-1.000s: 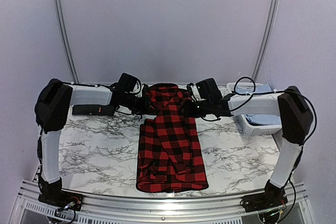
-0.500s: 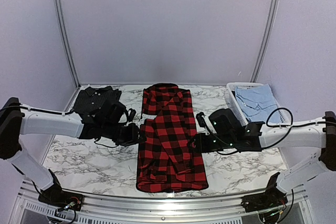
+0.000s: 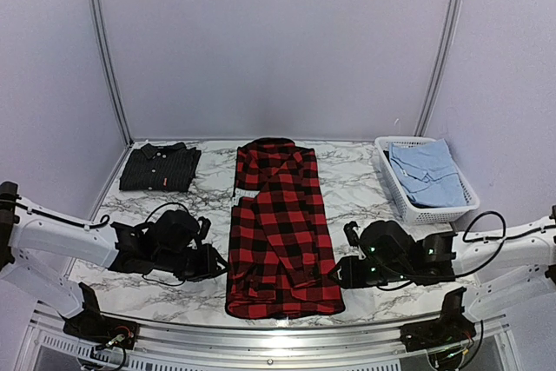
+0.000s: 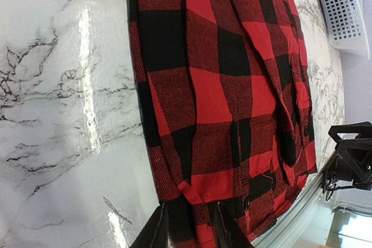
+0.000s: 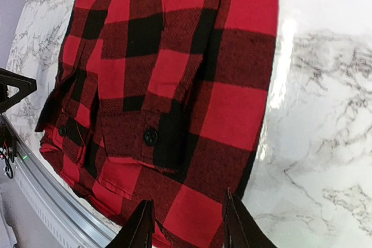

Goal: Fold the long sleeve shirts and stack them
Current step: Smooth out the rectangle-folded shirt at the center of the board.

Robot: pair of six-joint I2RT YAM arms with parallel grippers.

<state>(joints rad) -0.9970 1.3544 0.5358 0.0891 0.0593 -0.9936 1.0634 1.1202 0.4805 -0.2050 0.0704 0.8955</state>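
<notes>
- Where the white marble-patterned surface (image 3: 356, 202) runs between the two arms, the red-and-black buffalo-plaid long-sleeve shirt (image 3: 280, 232) lies flat along the centre line. Its collar is at the far end and its hem at the near rim, with both sleeves folded inward over the body.
- The left claw (image 4: 189, 206) sits low at the near-left side edge of the plaid shirt. Its two fingers stand apart, and the left wrist view shows the shirt's left side edge between the tips. Whether either tip touches the cloth cannot be told.
- The right claw (image 5: 188, 197) sits low at the near-right edge of the same shirt. Its fingers are likewise spread, with the shirt's edge showing between them in the right wrist view. Contact with the cloth cannot be told.
- A small black button (image 5: 150, 136) shows on the folded-in sleeve cuff, just beyond the right claw.
- The dark charcoal long-sleeve shirt (image 3: 162, 168) rests as a compact folded rectangle at the far-left corner. It is well apart from the plaid shirt and from both claws.
- The white slotted plastic basket (image 3: 432, 215) stands at the far-right corner, apart from the plaid shirt, and holds a folded light-blue garment (image 3: 426, 173).
</notes>
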